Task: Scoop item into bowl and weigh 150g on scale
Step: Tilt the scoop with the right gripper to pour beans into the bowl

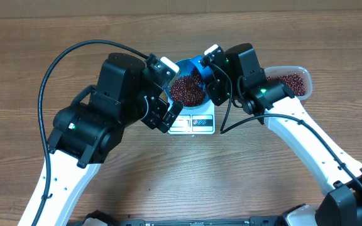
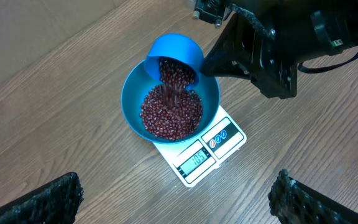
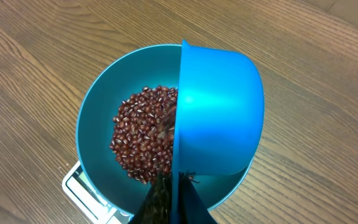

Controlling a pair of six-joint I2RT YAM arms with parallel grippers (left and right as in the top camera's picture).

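Blue scoop (image 2: 176, 51) tipped over the blue bowl (image 2: 131, 93), red-brown beans (image 2: 171, 113) spilling in, bowl sitting on the white scale (image 2: 230, 134), right gripper (image 3: 171, 199) clamped on the scoop, left gripper (image 2: 176, 202) spread wide and empty.

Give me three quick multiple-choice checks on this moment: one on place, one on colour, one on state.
1. The bowl stands: A beside the scale; B on the scale; C under the scale.
2. The scoop is: A white; B blue; C red.
3. The left end effector is: A open; B shut on the scoop; C shut on the bowl.
Answers: 1 B, the scale's white top shows beneath it. 2 B, it matches the bowl. 3 A, its jaws stand wide apart, holding nothing.
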